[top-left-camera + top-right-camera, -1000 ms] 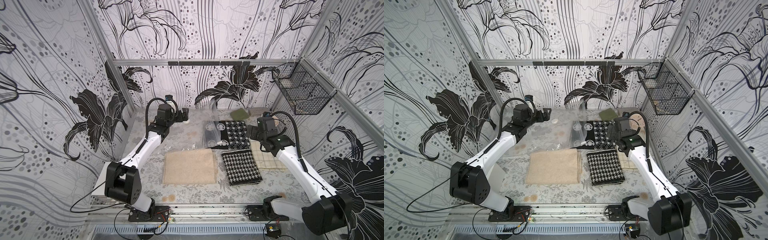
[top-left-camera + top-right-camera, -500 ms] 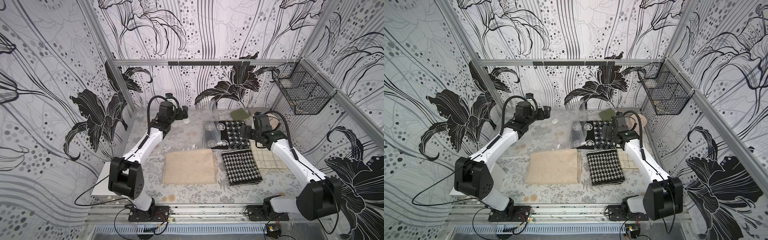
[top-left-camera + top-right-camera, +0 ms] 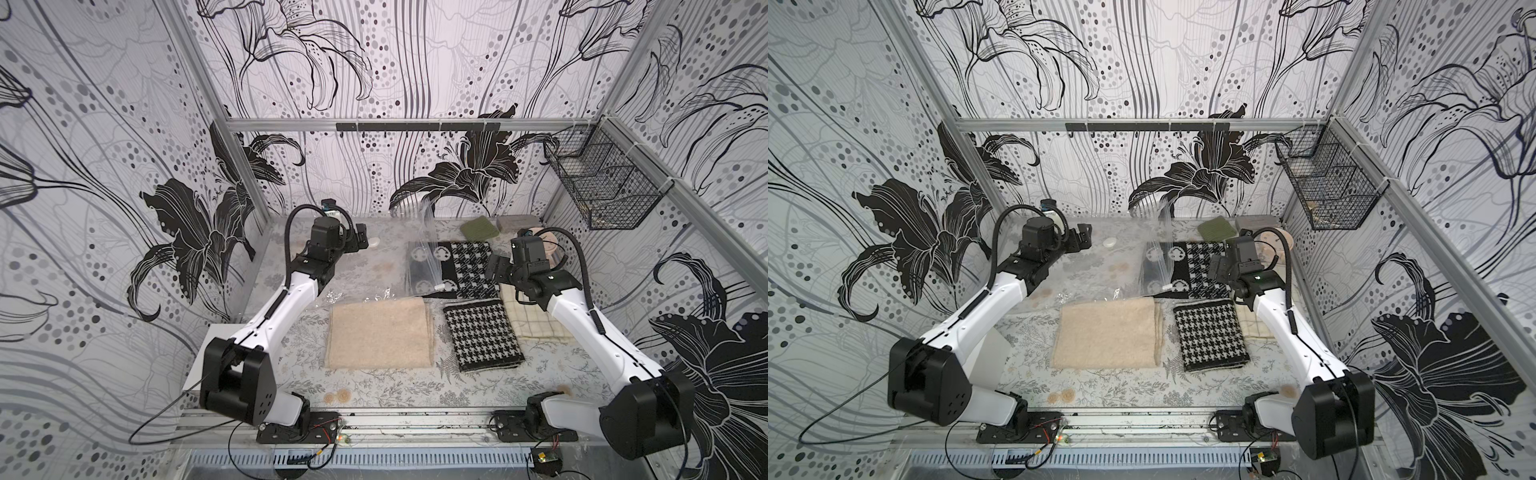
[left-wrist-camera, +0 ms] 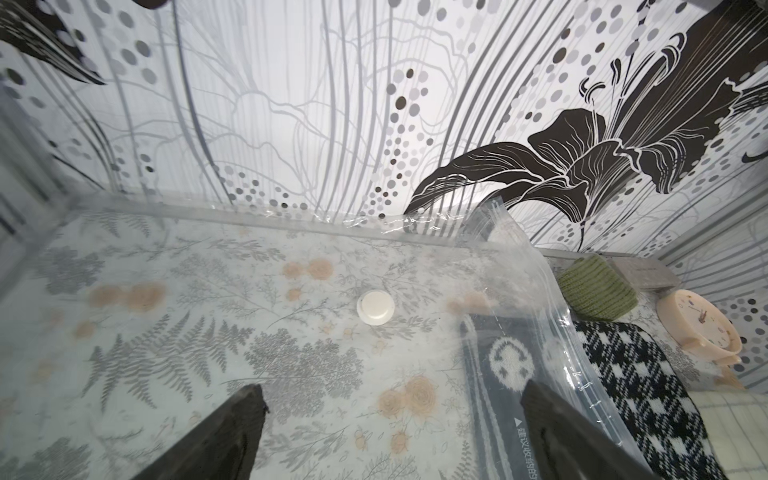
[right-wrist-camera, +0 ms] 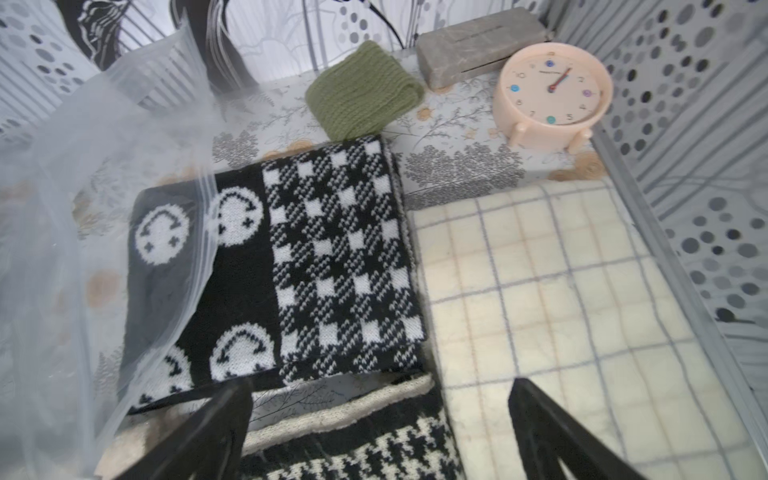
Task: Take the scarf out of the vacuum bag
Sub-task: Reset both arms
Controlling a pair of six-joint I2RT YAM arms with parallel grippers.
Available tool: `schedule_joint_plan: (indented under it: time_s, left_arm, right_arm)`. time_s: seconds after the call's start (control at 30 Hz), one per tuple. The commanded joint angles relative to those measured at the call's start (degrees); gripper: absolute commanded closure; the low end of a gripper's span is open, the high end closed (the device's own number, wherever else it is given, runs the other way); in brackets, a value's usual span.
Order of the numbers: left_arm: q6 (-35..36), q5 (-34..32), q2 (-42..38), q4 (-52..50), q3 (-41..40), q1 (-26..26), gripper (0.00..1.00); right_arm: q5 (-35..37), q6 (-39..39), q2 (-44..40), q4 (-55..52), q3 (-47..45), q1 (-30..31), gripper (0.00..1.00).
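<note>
Left wrist view: left gripper (image 4: 390, 390) is hanging with its jaws spread wide and gripping nothing, above the clear film over the worktop's (image 3: 386, 386) far left part.
Vacuum bag (image 3: 365, 270): is lying flat along the far edge, valve disc (image 4: 376, 307) facing up, its zip mouth draping over the scarf's left part; white slider (image 3: 440, 286) is sitting at the mouth's near end.
Scarf (image 5: 332, 257): is resting at the far middle, smiley half under the film, checked half lying bare; whether film is also running beneath it, I cannot tell.
Right gripper (image 5: 379, 386): is hovering wide open and empty above the scarf's right edge.
Handling: scarf is looking soft, light and floppy, likely sagging once lifted; film is looking slippery and may be dragging along. Pinching the bare checked edge seems best, while pinning the bag.
Writing: Chinese characters are running along the zip strip beside a small triangle; clock (image 5: 552, 89) is showing numerals.
</note>
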Motion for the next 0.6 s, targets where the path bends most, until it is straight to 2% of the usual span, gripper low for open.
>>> schedule_joint_plan:
  time_s: [0.0, 0.1, 0.3, 0.47, 0.57]
  left_arm:
    - [-0.23, -7.27, -6.89, 0.67, -4.92, -0.09, 0.01]
    - [1.0, -8.98, -10.45, 0.52, -8.57, -0.11, 0.01]
    - [1.41, -8.63, -9.08, -1.98, -8.06, -0.08, 0.01]
    - [5.01, -6.0, -6.01, 0.66, -8.02, 0.95, 0.01]
    - [5.37, -1.17, -4.0, -1.97, -6.67, 2.67, 0.01]
  right_arm:
    - [7.95, 4.1, -1.54, 0.61, -1.24, -0.37, 0.0]
    - [12.37, 5.14, -1.28, -0.84, -1.05, -0.33, 0.0]
    - [18.97, 4.62, -1.77, -2.32, -1.43, -0.28, 0.0]
    - [17.76, -0.47, -4.41, 1.62, -4.79, -0.29, 0.0]
    - [14.26, -3.21, -5.22, 3.61, -5.87, -0.36, 0.0]
